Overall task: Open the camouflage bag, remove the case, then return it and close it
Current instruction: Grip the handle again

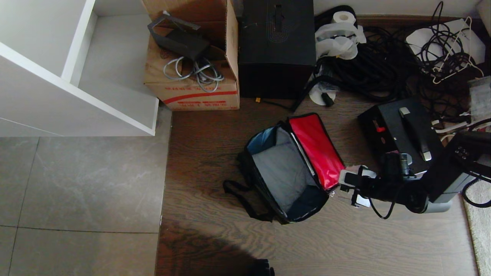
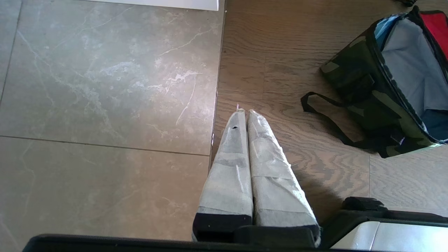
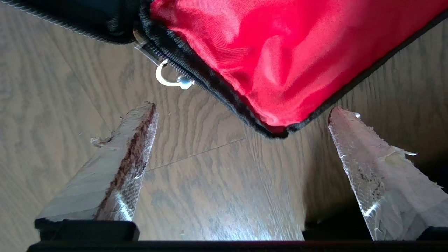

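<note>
The camouflage bag [image 1: 284,172] lies open on the wood floor, showing a bare grey interior. Its red-lined flap [image 1: 316,149] is folded out to the right. The case [image 1: 399,130], boxy and black with a bar handle, lies on the floor right of the bag, outside it. My right gripper [image 1: 351,184] hovers low at the flap's near corner, open. In the right wrist view the flap's corner [image 3: 273,105] sits just ahead between the right gripper's [image 3: 242,107] spread fingers, with the zip pull [image 3: 171,79] beside it. My left gripper [image 2: 244,112] is shut and empty, left of the bag [image 2: 367,94].
A brown carton [image 1: 191,57] with cables and a tall black box [image 1: 276,38] stand behind the bag. Tangled black cables [image 1: 383,65] and paper rolls lie at the back right. A white shelf unit [image 1: 76,76] stands at the left over grey tiles. The bag's strap [image 1: 241,195] trails left.
</note>
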Controlling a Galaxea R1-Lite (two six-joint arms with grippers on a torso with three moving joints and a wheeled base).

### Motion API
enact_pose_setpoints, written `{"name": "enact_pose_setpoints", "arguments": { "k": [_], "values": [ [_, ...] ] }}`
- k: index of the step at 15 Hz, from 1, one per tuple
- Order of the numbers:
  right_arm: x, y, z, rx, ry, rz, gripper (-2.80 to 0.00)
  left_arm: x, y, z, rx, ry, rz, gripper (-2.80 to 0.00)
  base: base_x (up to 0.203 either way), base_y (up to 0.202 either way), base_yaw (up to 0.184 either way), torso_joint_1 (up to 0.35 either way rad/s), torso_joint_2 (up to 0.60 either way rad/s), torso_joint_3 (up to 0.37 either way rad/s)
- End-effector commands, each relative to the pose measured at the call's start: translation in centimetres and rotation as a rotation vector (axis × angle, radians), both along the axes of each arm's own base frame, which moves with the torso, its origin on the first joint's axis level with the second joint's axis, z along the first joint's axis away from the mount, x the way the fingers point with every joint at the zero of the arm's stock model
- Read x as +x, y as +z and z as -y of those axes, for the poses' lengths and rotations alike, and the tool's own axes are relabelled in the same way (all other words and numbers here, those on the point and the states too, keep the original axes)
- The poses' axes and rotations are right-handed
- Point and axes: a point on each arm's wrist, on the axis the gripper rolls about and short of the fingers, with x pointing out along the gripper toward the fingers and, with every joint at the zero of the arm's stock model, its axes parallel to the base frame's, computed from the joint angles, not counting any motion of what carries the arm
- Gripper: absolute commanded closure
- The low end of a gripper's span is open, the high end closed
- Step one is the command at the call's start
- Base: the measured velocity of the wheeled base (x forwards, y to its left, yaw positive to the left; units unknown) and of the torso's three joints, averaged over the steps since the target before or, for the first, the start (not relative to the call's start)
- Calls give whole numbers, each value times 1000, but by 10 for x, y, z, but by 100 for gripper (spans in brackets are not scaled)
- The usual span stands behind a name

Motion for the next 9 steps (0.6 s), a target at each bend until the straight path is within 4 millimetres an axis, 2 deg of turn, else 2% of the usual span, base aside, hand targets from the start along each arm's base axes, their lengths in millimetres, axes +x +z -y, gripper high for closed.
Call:
{"name": "enact_pose_setpoints", "arguments": {
  "k": [1,2,3,7,9],
  "values": [
    [7,-8,-2,7,0,9,-280,1,-3,0,0,0,-8,0,0,0,0,0,0,0],
    [16,-3,-6,34,-15,43,-280,1,-3,0,-1,0,-8,0,0,0,0,0,0,0],
    [19,-7,-17,73,-47,33,-280,1,-3,0,-2,0,-8,0,0,0,0,0,0,0],
    [32,-8,-39,149,-130,117,-280,1,-3,0,-2,0,-8,0,0,0,0,0,0,0],
    [32,-7,-40,152,-134,122,-280,1,-3,0,-2,0,-8,0,0,0,0,0,0,0]
  ]
}}
